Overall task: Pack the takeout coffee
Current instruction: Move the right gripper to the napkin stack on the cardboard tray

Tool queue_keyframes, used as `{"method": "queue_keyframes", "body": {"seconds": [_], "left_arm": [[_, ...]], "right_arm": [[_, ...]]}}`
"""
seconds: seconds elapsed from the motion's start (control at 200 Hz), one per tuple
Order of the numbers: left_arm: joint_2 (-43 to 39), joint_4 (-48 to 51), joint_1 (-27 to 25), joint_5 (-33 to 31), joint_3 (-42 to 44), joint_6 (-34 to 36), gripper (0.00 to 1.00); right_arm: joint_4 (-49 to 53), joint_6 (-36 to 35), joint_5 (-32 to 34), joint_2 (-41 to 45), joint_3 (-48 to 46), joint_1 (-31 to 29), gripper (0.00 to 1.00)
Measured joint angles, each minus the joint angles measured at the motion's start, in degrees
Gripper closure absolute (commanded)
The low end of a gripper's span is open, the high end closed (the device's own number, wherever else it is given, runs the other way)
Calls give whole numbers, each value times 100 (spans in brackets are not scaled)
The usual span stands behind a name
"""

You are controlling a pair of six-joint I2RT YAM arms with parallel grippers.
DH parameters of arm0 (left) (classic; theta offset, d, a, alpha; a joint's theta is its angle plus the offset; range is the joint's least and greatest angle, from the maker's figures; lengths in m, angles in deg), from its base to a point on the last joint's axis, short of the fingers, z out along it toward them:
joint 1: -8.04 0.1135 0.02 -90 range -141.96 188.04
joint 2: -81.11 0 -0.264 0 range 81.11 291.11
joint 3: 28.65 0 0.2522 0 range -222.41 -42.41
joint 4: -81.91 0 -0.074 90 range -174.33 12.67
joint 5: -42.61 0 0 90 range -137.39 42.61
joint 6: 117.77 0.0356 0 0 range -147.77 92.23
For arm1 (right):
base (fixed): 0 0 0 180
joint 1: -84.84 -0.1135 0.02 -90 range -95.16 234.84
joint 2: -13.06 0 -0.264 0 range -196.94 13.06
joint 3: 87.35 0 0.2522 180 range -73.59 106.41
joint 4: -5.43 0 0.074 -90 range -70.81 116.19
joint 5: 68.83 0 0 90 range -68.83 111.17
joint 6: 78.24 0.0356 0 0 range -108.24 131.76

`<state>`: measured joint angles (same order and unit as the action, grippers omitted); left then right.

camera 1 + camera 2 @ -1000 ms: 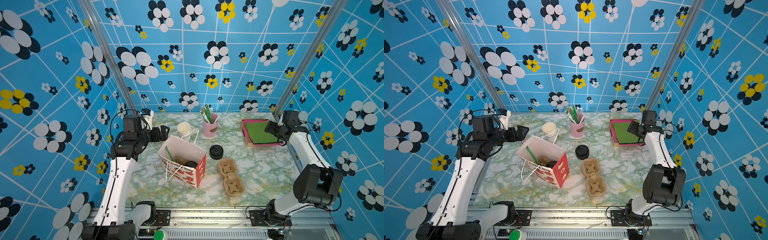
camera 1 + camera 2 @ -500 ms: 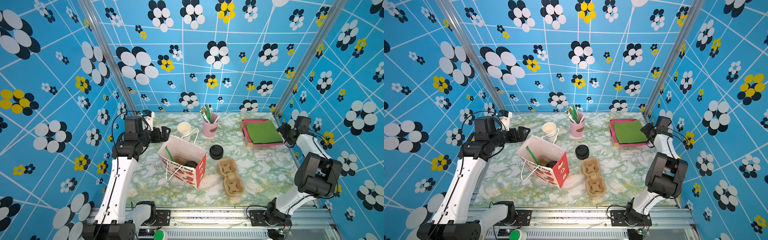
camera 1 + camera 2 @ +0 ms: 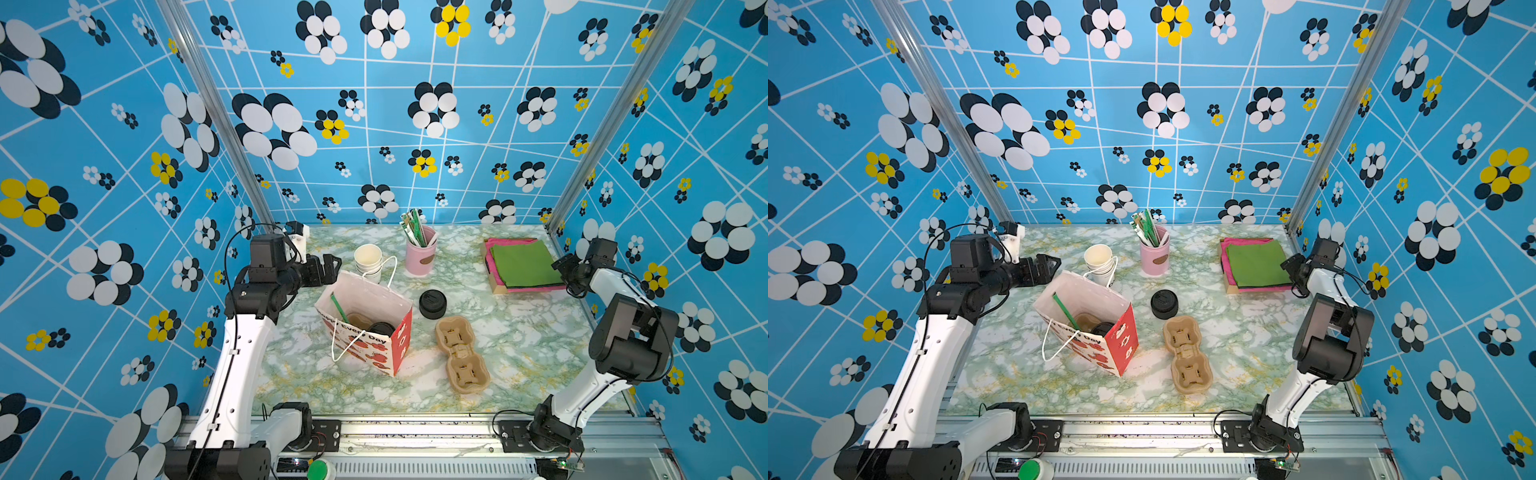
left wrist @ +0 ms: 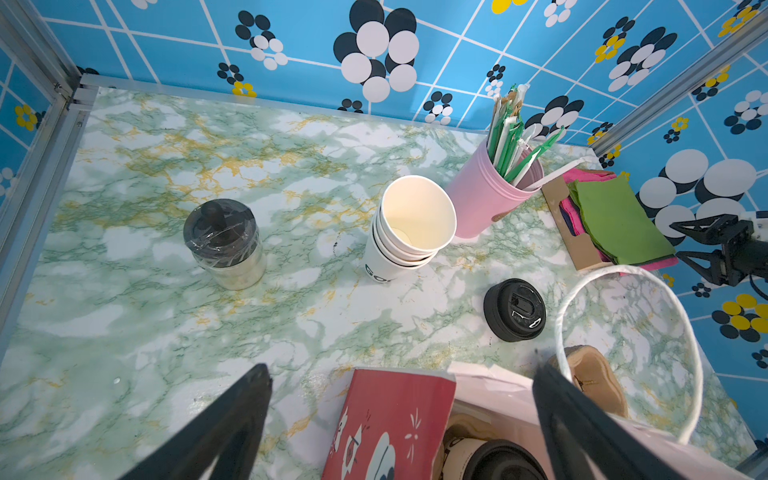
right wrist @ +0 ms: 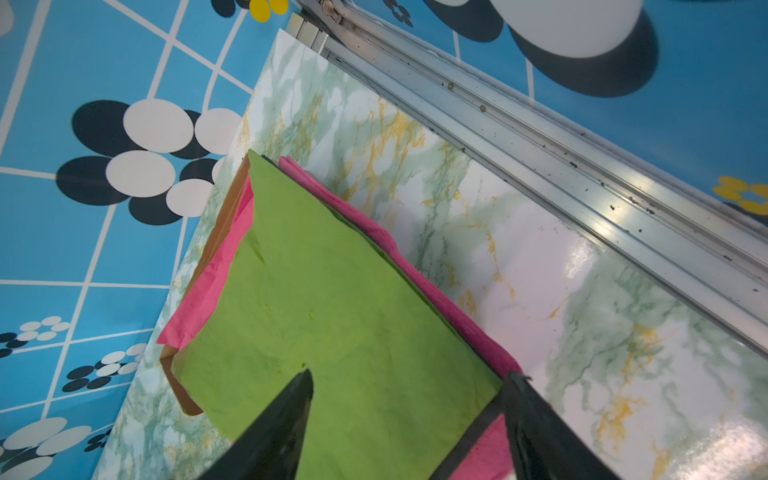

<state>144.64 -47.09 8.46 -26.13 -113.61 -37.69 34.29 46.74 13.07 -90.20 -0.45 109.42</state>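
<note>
The takeout coffee (image 3: 381, 328), a white cup under a black lid, stands inside the red-and-white paper bag (image 3: 400, 337) beside a green straw; it also shows in another top view (image 3: 1103, 328) and the left wrist view (image 4: 500, 461). My left gripper (image 3: 332, 266) (image 3: 1050, 264) (image 4: 401, 374) hangs open and empty just behind the bag's (image 4: 390, 419) back left corner. At the right edge of the napkin stack (image 3: 521, 262), my right gripper (image 3: 562, 271) (image 3: 1289, 270) (image 5: 411, 376) is open low over the top green napkin (image 5: 332, 311), jaws apart either side of its corner.
Lidless white cups (image 3: 368, 257) are stacked behind the bag, next to a pink holder of straws (image 3: 420, 251). A pile of black lids (image 3: 432, 304) and a cardboard cup carrier (image 3: 461, 353) lie right of the bag. A lidded jar (image 4: 226, 245) stands at the back left.
My right gripper has dropped from over the napkin stack's right part to its right edge by the wall, and its jaws have narrowed a little. The left arm has barely shifted.
</note>
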Motion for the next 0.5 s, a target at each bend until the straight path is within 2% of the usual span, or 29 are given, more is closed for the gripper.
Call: {"method": "queue_keyframes", "body": {"seconds": [0.275,0.5], "left_arm": [[-24,-2,0,-2,35,0,1],[-24,-9,0,-2,57,2,1]], "right_arm": [[-79,85,-9,-114,0,9,32],[-101,212,-107,-192,0,11,50]]}}
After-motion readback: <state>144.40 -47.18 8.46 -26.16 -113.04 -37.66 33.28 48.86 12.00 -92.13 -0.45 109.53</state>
